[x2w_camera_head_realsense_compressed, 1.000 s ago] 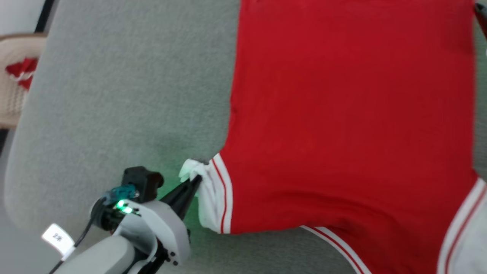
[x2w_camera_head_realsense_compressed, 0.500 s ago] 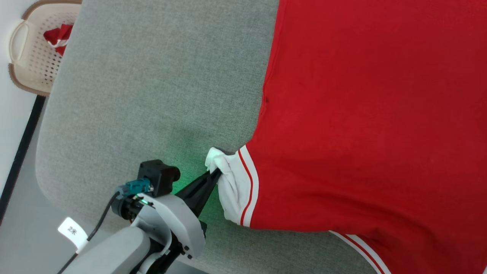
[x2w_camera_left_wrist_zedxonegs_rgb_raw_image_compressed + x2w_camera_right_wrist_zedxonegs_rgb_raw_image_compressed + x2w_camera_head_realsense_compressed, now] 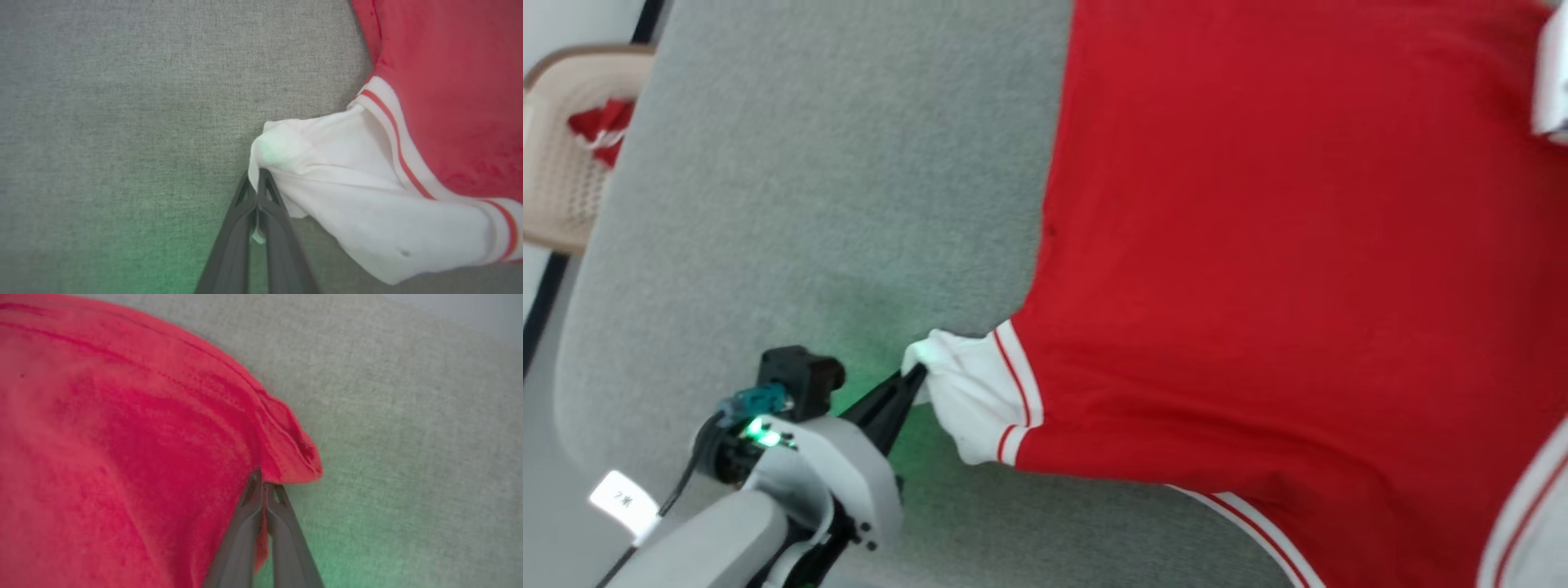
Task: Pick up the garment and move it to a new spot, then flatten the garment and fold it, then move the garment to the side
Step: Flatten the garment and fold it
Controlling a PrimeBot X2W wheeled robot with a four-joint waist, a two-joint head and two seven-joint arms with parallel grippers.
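Presently left claw [image 3: 914, 381] clamped tight on tip of white sleeve [image 3: 968, 400] of the garment [image 3: 1258, 269]; right claw [image 3: 263, 481] pinched closed on a red hem corner; garment spread on grey surface [image 3: 792, 204], body lying rightward of left claw; sleeve likely wants drawing out leftward.

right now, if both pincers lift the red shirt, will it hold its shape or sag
Probably floppy: the garment bunches into a point where the left pincer pinches its white sleeve. Likely light, since the right pincer holds a red corner by fingertips alone. It may drag on the textured grey surface.
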